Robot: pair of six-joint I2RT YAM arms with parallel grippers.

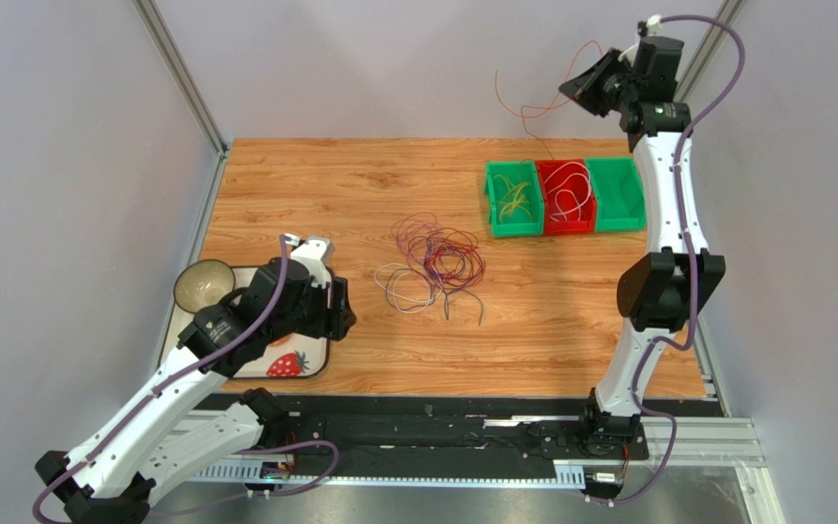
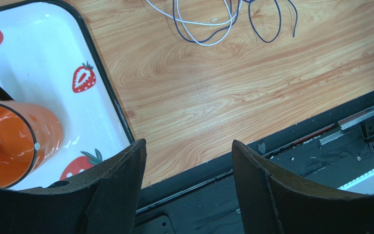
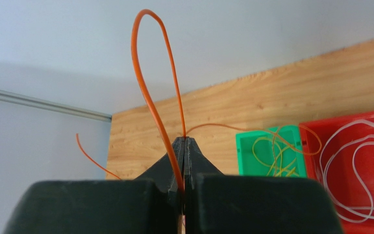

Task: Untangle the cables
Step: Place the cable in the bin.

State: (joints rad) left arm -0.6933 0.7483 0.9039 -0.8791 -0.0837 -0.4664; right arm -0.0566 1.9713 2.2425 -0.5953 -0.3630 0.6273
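A loose tangle of purple, red, white and dark grey cables lies on the middle of the wooden table; its near loops show at the top of the left wrist view. My right gripper is raised high at the back right, shut on a thin orange cable that loops above the jaws and trails out to both sides. My left gripper is open and empty, raised above the table's front left, beside the tray, well apart from the tangle.
Three bins stand at the back right: a green bin with yellow cables, a red bin with white cables, a second green bin. A strawberry-print tray at the left holds an orange cup and a bowl.
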